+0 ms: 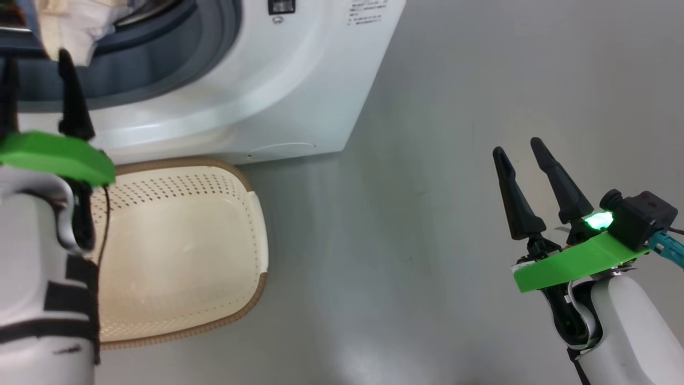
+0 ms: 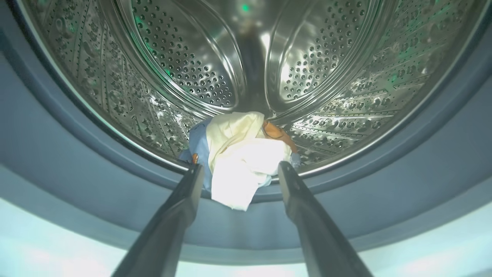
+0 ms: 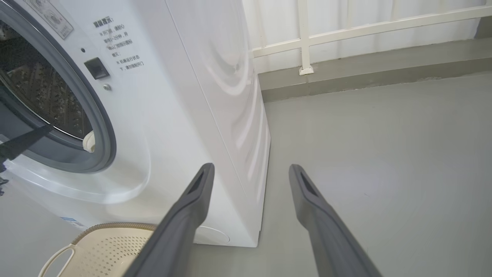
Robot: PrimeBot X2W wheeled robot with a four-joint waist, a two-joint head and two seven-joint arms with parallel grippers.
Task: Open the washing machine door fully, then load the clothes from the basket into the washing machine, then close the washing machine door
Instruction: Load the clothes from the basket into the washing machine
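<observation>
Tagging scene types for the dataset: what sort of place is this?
Likely a laundry or utility area, perhaps a balcony: a white front-loading washing machine stands on a bare grey floor, a cream basket sits before it, and a white railing runs along a raised kerb behind.

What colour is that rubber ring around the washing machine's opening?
Grey-blue. The gasket shows best in the left wrist view.

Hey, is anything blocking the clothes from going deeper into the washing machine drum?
Nothing visible does. The clothes sit at the drum's front edge, with a cream corner hanging over the gasket and open drum behind them. The left hand is open just in front of them.
</observation>
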